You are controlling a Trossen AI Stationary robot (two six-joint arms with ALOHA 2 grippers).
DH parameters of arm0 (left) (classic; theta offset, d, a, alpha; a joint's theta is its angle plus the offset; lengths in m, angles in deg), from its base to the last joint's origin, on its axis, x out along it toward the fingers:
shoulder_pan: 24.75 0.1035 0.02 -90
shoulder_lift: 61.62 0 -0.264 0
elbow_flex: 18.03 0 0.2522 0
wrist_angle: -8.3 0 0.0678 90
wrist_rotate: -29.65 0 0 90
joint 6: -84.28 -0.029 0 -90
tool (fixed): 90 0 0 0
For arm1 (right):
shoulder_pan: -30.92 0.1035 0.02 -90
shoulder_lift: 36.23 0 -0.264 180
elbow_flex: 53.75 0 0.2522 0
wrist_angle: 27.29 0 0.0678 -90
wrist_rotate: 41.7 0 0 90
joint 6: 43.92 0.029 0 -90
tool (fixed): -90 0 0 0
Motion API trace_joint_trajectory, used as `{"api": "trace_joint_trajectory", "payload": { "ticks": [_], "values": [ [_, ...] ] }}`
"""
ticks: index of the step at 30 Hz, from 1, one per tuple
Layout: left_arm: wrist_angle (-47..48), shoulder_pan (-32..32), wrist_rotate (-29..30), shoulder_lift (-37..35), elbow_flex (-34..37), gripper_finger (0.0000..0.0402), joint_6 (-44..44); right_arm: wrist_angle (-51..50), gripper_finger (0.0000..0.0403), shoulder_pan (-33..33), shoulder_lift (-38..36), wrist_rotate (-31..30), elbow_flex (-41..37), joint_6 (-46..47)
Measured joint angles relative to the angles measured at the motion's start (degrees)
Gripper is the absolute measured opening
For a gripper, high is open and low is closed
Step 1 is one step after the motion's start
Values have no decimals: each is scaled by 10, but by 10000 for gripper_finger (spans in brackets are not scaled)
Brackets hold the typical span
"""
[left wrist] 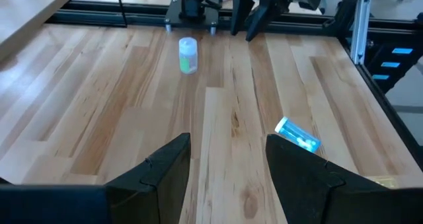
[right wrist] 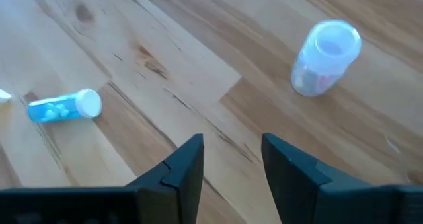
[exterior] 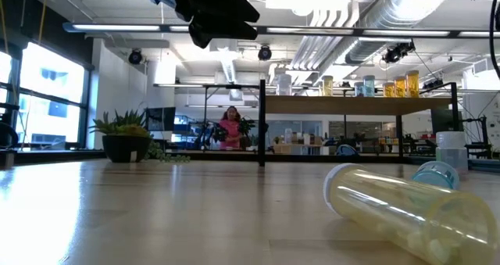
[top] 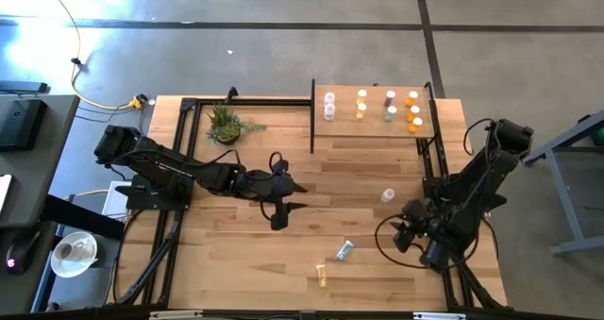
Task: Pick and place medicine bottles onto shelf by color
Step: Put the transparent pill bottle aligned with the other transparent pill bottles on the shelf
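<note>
Three medicine bottles are on the planked table. A clear one (top: 387, 195) stands upright on its base, while a blue one (top: 344, 251) and a yellow one (top: 323, 277) lie on their sides. Several more bottles stand on the shelf (top: 373, 124) at the far right. My left gripper (left wrist: 228, 164) hovers open over the table's middle, pointing at the clear bottle (left wrist: 188, 55) and the blue bottle (left wrist: 297, 135). My right gripper (right wrist: 231, 161) is open near the right edge, above bare wood between the blue bottle (right wrist: 64, 107) and the clear bottle (right wrist: 326, 57).
A small potted plant (top: 225, 124) stands at the far left of the table. The shelf's black frame posts (top: 312, 117) rise beside it. In the low view the yellow bottle (exterior: 406, 210) lies close to the camera. A person (exterior: 231, 128) is far off in the room.
</note>
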Motion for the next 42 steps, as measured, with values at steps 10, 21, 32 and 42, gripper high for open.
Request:
{"api": "trace_joint_trajectory", "payload": {
  "ticks": [10, 21, 32, 42],
  "values": [
    [0, 0, 0, 0, 0, 186, 0, -40, 208, 0, 0, 5, 0, 8],
    [0, 0, 0, 0, 0, 186, -4, -56, 213, 0, 56, 6, 0, 29],
    [0, 0, 0, 0, 0, 186, -7, -58, 213, -16, 180, -12, 0, 128],
    [0, 0, 1, 0, 0, 186, -17, -21, 213, -52, 258, -46, 0, 177]
  ]
}}
